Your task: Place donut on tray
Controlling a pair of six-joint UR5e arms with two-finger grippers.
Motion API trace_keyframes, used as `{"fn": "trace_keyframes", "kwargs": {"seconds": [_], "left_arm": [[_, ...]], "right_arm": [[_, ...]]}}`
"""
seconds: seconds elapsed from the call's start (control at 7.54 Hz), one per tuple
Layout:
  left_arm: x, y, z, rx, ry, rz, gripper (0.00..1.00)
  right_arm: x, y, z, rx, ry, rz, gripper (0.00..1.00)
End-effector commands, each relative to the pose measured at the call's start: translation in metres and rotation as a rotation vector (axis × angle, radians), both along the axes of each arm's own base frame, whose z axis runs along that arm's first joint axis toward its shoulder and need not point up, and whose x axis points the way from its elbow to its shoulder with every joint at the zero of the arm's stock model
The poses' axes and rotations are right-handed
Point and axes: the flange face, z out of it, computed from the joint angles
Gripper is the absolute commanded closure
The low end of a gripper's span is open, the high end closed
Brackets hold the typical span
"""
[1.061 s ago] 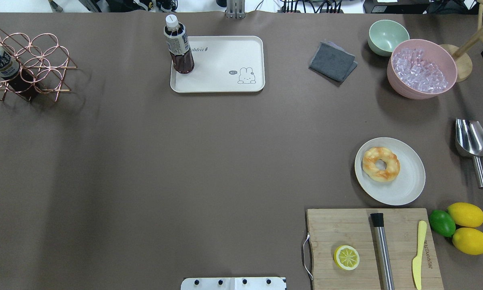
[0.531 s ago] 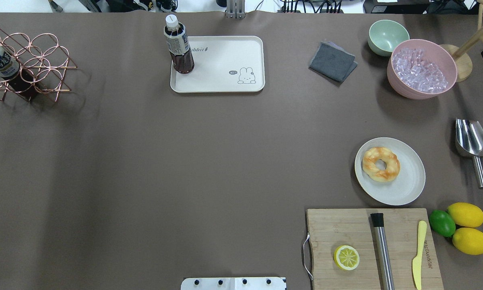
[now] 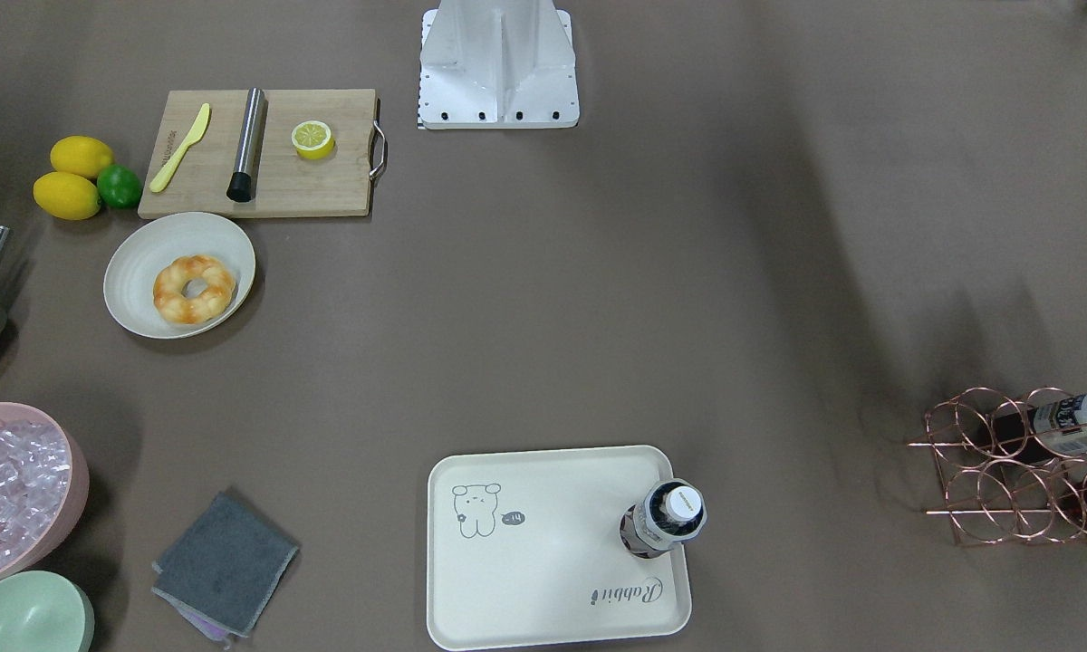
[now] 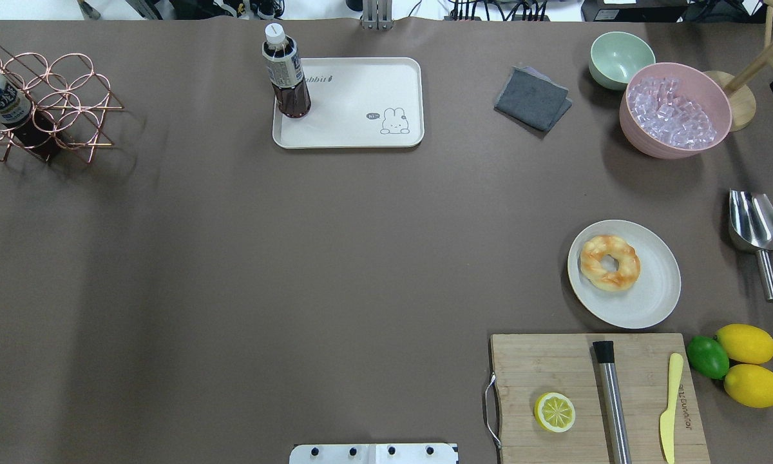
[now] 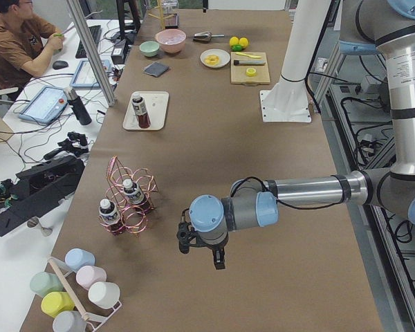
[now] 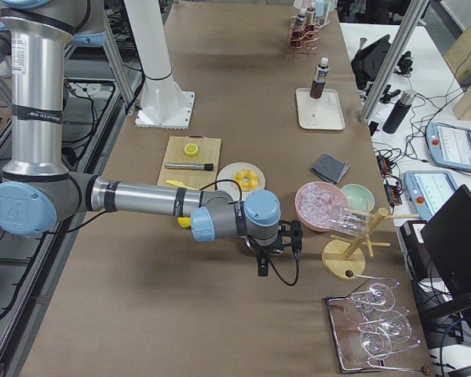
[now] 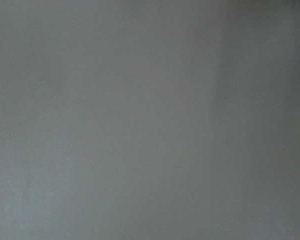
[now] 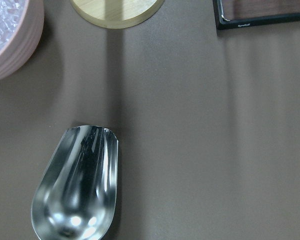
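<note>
the tray holds one upright dark drink bottle, standing in the corner by the script. well apart from the tray, toward the robot's right and nearer the robot, the donut lies flat on a round plate, off-centre on the side facing the tray. further right of the tray, a pink bowl is heaped with clear ice cubes. a green bowl sits just beside it. on the tray's other side, a copper wire rack carries bottles.

the right gripper hangs above the table apart from the donut, beyond the plate as seen from the tray, over a steel scoop. the left gripper hangs past the rack, far from the tray and the donut. i cannot tell whether either gripper's fingers are spread or pressed together.
</note>
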Motion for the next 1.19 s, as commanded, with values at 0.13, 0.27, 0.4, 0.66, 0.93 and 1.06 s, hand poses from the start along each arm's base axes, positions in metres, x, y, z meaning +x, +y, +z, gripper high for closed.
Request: {"fn": "trace_keyframes", "kwargs": {"seconds": [0.13,0.27,0.4,0.66,0.93,1.06], "left_arm": [[0.000,-0.001,0.000,0.000,0.000,0.001,0.02],[0.000,-0.001,0.000,0.000,0.000,0.001,0.02],[0.000,-0.001,0.000,0.000,0.001,0.000,0.02],[0.000,0.000,0.001,-0.003,0.002,0.000,0.02],[0.000,0.001,0.005,-0.011,0.002,0.000,0.02],[0.001,0.001,0.007,-0.012,0.002,0.002,0.02]], "right_arm": [[0.000,0.000,0.001,-0.004,0.000,0.001,0.00],[0.000,0.000,0.000,-0.002,0.000,0.002,0.00],[-0.001,-0.001,-0.001,-0.003,-0.001,0.004,0.00],[-0.002,-0.001,-0.006,-0.007,-0.025,0.009,0.00],[-0.034,-0.008,-0.028,-0.046,-0.055,0.014,0.00],[-0.047,-0.009,-0.045,-0.052,-0.063,0.018,0.00]]}}
